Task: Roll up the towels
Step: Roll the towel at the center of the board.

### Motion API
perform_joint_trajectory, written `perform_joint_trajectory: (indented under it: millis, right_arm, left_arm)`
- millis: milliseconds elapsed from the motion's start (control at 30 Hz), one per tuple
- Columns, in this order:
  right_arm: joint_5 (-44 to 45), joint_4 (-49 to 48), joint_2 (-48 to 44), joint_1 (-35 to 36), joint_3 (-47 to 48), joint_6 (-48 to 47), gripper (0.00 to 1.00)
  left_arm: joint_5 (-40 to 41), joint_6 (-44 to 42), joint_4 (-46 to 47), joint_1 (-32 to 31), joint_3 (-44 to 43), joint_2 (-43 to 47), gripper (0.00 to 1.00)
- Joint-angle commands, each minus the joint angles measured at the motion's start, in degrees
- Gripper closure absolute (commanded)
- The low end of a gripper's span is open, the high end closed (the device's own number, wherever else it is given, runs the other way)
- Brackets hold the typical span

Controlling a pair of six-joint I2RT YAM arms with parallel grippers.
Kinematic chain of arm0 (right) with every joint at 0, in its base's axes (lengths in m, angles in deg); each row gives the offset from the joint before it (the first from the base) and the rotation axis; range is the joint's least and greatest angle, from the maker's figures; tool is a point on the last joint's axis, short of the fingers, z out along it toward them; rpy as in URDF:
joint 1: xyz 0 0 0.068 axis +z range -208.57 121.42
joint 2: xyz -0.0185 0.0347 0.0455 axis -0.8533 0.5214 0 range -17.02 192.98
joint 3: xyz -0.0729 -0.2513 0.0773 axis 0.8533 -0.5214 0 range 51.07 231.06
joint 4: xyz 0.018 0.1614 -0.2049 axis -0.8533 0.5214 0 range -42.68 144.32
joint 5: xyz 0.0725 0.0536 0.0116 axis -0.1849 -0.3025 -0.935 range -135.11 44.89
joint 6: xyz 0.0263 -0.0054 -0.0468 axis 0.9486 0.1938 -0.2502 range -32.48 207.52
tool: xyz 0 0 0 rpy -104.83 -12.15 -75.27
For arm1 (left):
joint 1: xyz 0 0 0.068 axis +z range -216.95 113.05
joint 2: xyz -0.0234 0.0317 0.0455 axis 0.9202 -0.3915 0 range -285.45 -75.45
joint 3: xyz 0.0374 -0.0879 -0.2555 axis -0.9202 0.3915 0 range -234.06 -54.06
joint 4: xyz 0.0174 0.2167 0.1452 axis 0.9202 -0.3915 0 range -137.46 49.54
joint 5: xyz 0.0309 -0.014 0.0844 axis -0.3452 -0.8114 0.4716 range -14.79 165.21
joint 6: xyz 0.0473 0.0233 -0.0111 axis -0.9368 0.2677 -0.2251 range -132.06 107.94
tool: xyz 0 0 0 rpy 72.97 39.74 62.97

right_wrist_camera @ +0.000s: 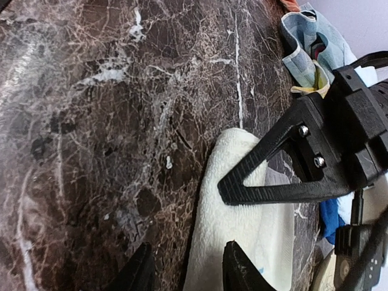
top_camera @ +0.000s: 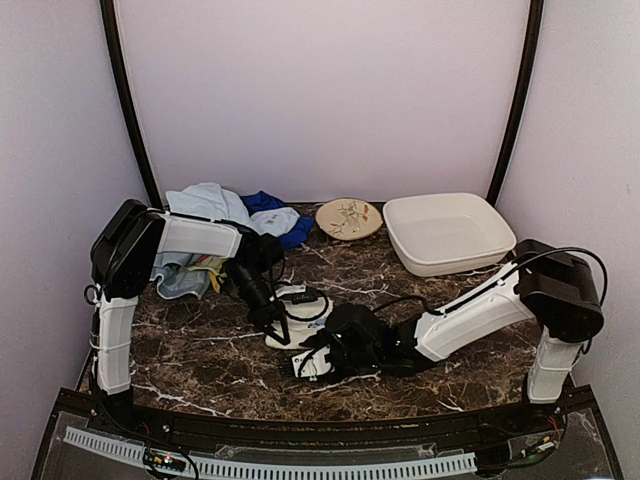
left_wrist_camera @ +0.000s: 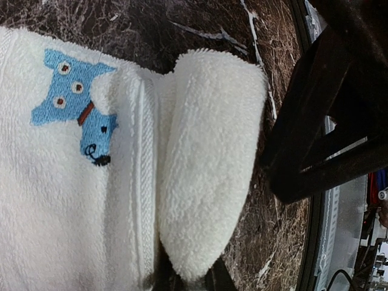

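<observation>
White towel (left_wrist_camera: 206,151) bears embroidered blue dog (left_wrist_camera: 82,106)

One cream-white towel (left_wrist_camera: 60,200) lies near the middle of the table (top_camera: 200,365). Bunched at the far left are at least four more: one light blue towel (top_camera: 205,200), one royal blue towel (top_camera: 268,203), one pale blue-green towel (top_camera: 178,282) and a strip of one yellow towel (top_camera: 212,266). The folds hide the exact count. One round plate (top_camera: 349,218) sits far centre and one white tub (top_camera: 450,262) far right. There are two arms, the left arm (top_camera: 195,238) and the right arm (top_camera: 470,315).
</observation>
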Motion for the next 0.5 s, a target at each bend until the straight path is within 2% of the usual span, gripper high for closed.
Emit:
perform_joint_trajectory:
  millis: [0,167,300,367,400,467]
  right_arm:
    - [1.4,-4.9,4.2,-1.6,4.4,-3.3,0.62]
    - [1.4,-4.2,8.4,-3.2,6.0,0.2,0.65]
    - [0.0,1.1,9.7,-4.4,7.5,4.4,0.74]
    - [-1.6,6.7,9.8,-5.1,10.0,8.4,0.82]
    - [-3.2,8.7,9.6,-5.7,10.9,10.5,0.86]
    - [-5.6,10.0,8.8,-6.8,11.0,13.7,0.93]
  left_arm:
    - [5.1,-0.3,-2.2,-0.4,0.5,-2.5,1.0]
    - [5.2,-1.6,-2.6,-0.4,0.4,-2.4,0.98]
    - [2.8,-3.6,-0.9,0.1,2.8,0.6,0.74]
    - [0.4,-3.8,2.6,0.8,5.7,3.8,0.56]
    - [0.2,-3.1,4.9,2.1,7.1,5.4,0.43]
    - [-2.3,-1.5,9.0,4.0,9.3,8.2,0.38]
